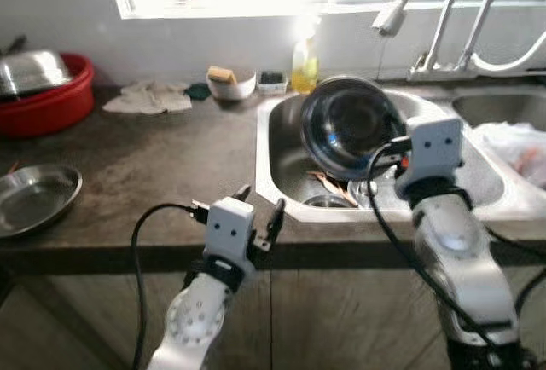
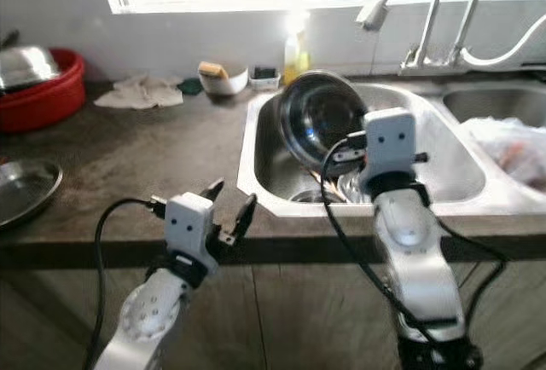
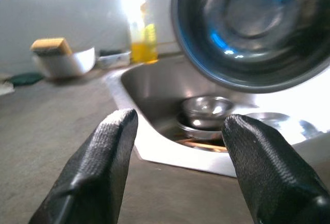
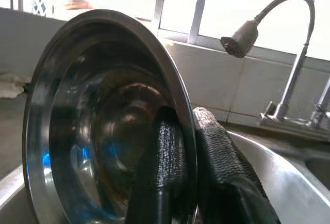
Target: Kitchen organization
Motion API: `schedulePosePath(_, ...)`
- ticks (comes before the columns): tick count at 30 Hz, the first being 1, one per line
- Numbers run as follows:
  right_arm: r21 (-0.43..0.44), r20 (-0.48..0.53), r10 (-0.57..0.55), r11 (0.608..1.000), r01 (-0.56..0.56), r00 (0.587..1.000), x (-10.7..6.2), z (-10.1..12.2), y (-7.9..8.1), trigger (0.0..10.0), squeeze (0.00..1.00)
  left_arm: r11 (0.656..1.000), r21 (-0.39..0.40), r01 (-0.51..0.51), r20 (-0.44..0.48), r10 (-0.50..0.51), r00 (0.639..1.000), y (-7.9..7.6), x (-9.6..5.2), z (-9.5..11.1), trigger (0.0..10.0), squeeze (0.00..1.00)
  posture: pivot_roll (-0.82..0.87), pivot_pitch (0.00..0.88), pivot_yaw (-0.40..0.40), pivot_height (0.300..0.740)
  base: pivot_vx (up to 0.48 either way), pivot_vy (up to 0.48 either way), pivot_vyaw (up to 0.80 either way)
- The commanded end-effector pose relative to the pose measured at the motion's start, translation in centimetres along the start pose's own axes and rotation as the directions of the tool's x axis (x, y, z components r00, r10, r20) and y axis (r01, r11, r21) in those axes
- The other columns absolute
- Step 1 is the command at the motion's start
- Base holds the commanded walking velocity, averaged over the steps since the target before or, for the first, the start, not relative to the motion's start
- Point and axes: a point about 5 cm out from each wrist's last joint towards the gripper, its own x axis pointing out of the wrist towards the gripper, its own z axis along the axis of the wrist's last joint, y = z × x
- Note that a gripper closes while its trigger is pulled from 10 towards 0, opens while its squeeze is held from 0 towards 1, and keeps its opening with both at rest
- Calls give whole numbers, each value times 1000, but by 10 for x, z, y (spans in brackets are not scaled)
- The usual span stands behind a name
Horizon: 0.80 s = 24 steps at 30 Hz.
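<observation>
The steel bowl (image 1: 351,127) is held up on edge over the sink (image 1: 281,174), its rim pinched by the right gripper (image 4: 188,146). The left gripper (image 1: 258,208) is wide open, holding nothing, just left of it over the counter (image 1: 153,165), so a handover would be sideways.

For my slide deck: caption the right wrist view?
Right gripper pinching the rim of a steel bowl above the sink, faucet behind.
</observation>
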Motion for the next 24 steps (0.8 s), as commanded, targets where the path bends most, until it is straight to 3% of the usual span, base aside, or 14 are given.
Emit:
schedulePosePath(1,-9,4,-18,1000,18,1000,2,2,-8,10000,0,1000,7,21,3,-21,1000,-5,1,1,10000,0,76,39,-18,740,360,-311,0)
schedulePosePath(5,-13,6,-5,1000,5,1000,3,3,-8,10000,0,1000,-12,25,8,-25,1000,-6,1,1,10000,0,74,35,-16,740,362,-309,0)
schedulePosePath(12,-26,-57,35,999,-36,998,10,0,-13,10000,0,999,-35,10,-1,-10,1000,-4,3,0,10000,0,74,33,-16,740,0,0,736)
schedulePosePath(14,-22,-126,21,999,-24,992,18,-4,-23,10000,0,999,-41,8,-3,-8,1000,-4,2,-1,10000,0,76,33,-19,740,0,0,0)
schedulePosePath(16,-40,-263,8,999,-19,965,24,-16,-34,10000,0,999,-48,8,-4,-8,1000,-5,1,-1,10000,0,76,36,-19,740,0,0,0)
schedulePosePath(20,-74,-326,-14,997,-10,945,30,-21,-50,10000,0,999,-50,14,-6,-14,1000,-7,0,-1,10000,0,78,43,-22,740,0,0,0)
schedulePosePath(24,-88,-401,18,994,-59,916,34,-30,-54,10000,0,998,-55,13,-11,-14,1000,-8,-2,-1,10000,0,81,54,-28,740,0,0,0)
